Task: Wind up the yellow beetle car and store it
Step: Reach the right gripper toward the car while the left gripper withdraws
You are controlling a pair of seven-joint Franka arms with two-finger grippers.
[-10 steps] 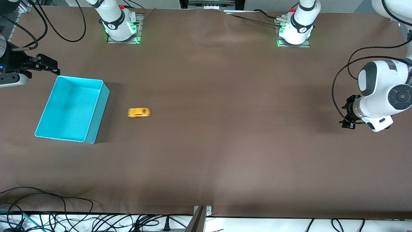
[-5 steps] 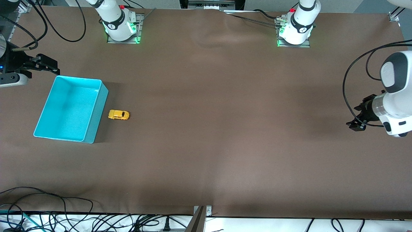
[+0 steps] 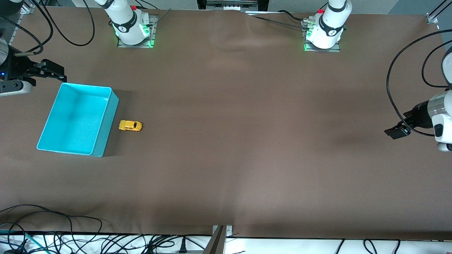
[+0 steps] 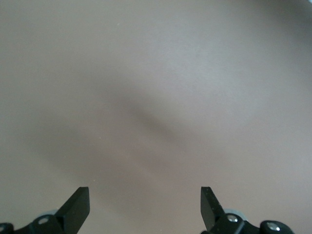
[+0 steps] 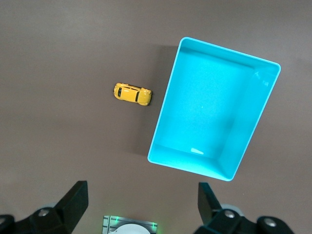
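Car: the yellow beetle car sits on its wheels on the brown tabletop, just beside the turquoise bin but apart from it, toward the right arm's end; not in the bin.
Long axis: the car lies end-on to the bin's long wall, one end pointing at it; a grasp across the car's narrow sides looks the natural one.
Right tool: the right tool hangs high near the bin, released, jaws spread wide; its wrist view takes in both car and bin; this arm is plainly the nearer.
Left tool: the left tool hovers over bare tabletop at the left arm's end, released, well apart from the car; it is on the move.
Hard to make out: the car's front and rear cannot be told apart; the bin looks empty; the left arm is cut off at the front view's edge.
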